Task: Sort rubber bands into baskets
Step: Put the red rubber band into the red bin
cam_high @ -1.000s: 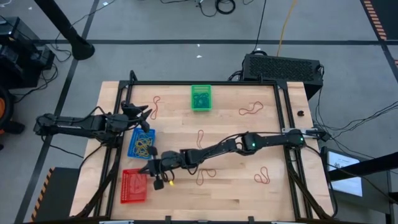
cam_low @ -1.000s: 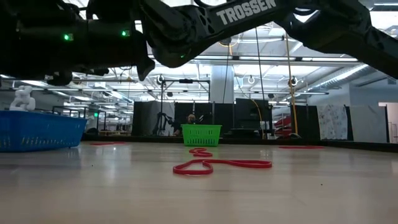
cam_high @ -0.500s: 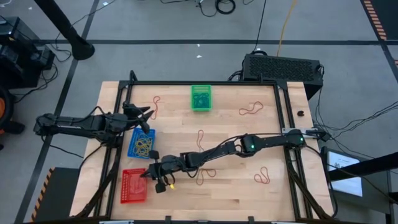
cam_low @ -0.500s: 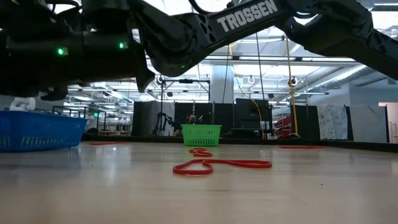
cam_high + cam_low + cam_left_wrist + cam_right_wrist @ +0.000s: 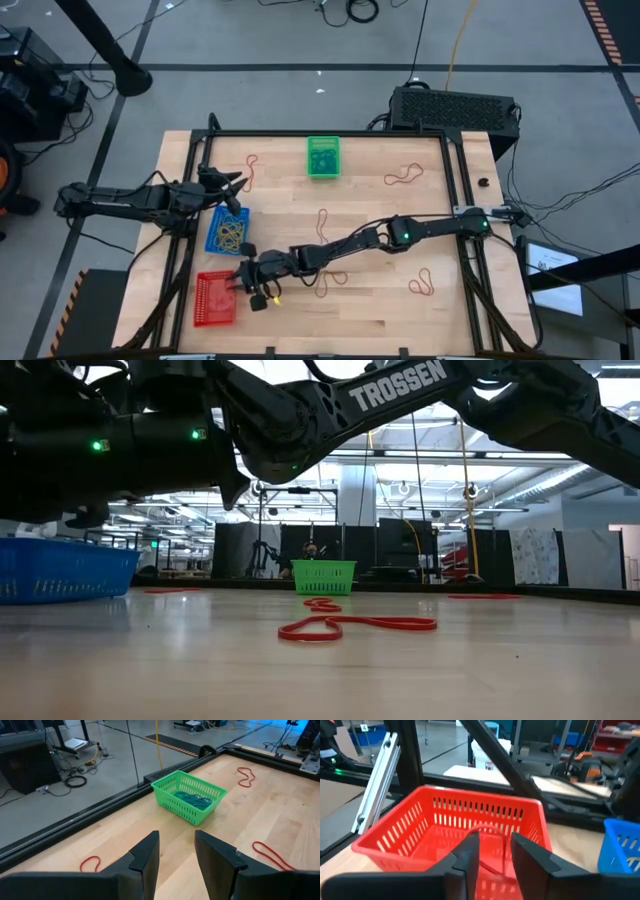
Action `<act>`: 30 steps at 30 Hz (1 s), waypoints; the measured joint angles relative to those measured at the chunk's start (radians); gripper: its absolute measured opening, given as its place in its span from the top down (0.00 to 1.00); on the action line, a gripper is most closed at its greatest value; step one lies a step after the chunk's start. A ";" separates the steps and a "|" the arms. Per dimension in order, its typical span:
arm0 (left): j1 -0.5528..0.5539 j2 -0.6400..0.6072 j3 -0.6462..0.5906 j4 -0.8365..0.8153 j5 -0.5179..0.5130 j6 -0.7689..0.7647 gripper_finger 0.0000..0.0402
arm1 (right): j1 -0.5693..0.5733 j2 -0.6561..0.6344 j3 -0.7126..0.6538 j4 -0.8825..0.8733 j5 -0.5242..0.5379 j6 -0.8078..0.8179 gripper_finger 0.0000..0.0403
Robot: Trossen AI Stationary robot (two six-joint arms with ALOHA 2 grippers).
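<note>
the right gripper (image 5: 243,278), fingers parted and empty, hovers at the red basket's (image 5: 216,299) edge; a red rubber band (image 5: 487,831) lies inside, just ahead.

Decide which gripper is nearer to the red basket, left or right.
Right. The right gripper hangs at the red basket's edge, facing into it. The left gripper waits farther off, beyond the blue basket.

The table holds 3 baskets: 1 green (image 5: 323,157), 1 blue (image 5: 227,231) and 1 red (image 5: 216,299). About 5 red rubber bands (image 5: 404,177) lie loose on the wood. 2 arms reach over it.
</note>
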 joint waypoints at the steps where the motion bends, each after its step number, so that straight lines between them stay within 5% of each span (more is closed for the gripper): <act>1: 0.000 0.000 0.000 0.000 0.000 0.000 0.67 | 0.000 0.000 0.000 -0.009 0.000 0.005 0.73; 18: 0.000 0.000 0.008 -0.011 0.045 0.003 0.67 | -0.010 -0.151 0.004 -0.348 -0.001 -0.115 0.61; 30: 0.000 0.000 0.010 -0.006 0.079 0.001 0.67 | -0.086 -0.445 0.007 -1.523 0.002 -0.114 0.62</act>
